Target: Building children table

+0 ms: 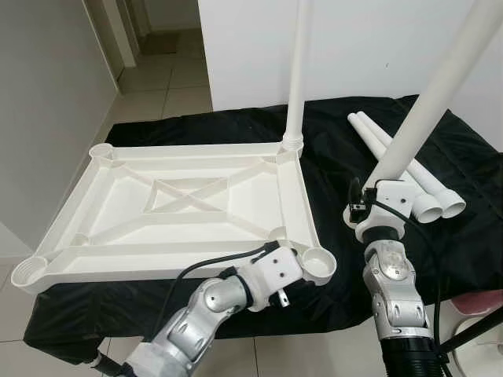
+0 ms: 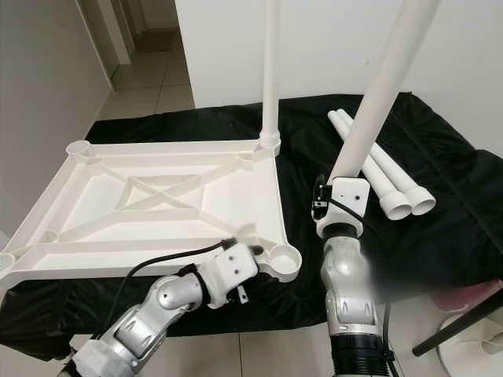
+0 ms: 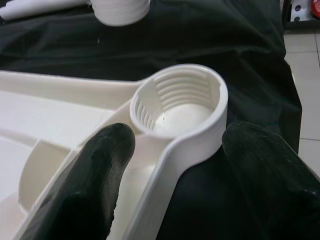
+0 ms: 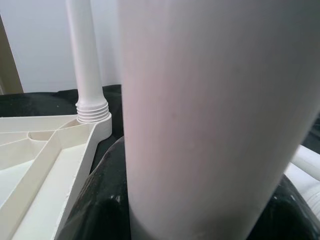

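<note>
Surface: a black cloth [image 1: 440, 149] covered a low platform on a tiled floor [image 1: 169, 82], white wall [image 1: 354, 47] behind.

Tabletop: the white plastic kids' tabletop [image 1: 181, 208] lay upside down on the cloth, ribbed underside up, with a cross brace in the middle and a threaded socket at each corner.

Legs: one leg [image 1: 297, 71] already stood upright in the far right socket. Two spare legs [image 1: 401, 165] lay side by side on the cloth, well apart from the tabletop.

Right gripper [image 1: 383, 184]: clamped around the lower end of a fourth leg [image 1: 440, 82], held tilted, up off the cloth, just beside the tabletop's right edge.

Left gripper [image 3: 175, 150]: fingers [image 3: 95, 170] spread, straddling the near right socket [image 3: 180, 102]. Looked like bracing more than gripping.

Step, probably: getting that held leg into the near right socket.

Tip: tilt the leg upright first, centre its threaded end over the socket, then twist. Going in slanted would likely cross-thread the plastic. Left gripper should pin the tabletop so it doesn't spin.
</note>
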You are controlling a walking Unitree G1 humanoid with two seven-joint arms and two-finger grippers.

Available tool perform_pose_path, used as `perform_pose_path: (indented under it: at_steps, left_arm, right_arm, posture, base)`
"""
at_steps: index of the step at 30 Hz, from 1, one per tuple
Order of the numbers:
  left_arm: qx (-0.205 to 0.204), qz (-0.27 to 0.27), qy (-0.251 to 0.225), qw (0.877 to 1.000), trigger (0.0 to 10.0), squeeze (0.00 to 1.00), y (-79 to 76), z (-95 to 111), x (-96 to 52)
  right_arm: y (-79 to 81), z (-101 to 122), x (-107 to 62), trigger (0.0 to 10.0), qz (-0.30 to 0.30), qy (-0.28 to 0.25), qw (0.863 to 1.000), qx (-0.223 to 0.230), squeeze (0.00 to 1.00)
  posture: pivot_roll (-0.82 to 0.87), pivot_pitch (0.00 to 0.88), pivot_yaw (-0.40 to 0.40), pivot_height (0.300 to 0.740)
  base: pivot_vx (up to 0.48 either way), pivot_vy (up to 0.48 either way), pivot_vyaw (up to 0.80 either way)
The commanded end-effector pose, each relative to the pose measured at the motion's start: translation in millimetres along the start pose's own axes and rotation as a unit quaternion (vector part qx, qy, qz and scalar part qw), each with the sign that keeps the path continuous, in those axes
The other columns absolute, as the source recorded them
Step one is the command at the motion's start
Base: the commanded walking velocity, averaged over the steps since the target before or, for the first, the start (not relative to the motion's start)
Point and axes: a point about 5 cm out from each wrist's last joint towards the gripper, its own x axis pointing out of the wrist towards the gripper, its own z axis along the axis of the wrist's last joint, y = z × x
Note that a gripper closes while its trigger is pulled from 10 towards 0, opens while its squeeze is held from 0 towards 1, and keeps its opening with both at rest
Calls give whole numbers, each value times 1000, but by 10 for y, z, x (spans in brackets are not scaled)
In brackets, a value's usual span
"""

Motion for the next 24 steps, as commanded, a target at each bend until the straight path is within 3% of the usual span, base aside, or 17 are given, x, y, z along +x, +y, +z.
perform_pose_path:
  at_steps: [1, 7, 24]
  left_arm:
    - [3, 40, 19, 999, 10000, 0, 39, -49, 7]
    - [-4, 44, 14, 999, 10000, 0, 40, -20, 70]
    - [15, 6, -20, 1000, 10000, 0, -180, 190, 446]
  right_arm:
    - [18, 12, 0, 10000, 2, 0, 1000, 1, 0]
    - [22, 7, 3, 10000, 2, 2, 1000, 1, 0]
    - [68, 31, 60, 10000, 8, 1, 1000, 5, 0]
  posture:
    - [-99, 0, 75, 740]
    - [-93, 0, 69, 740]
    - [-82, 9, 52, 740]
  base:
    - [0, 0, 0]
    - [0, 0, 0]
    - [0, 0, 0]
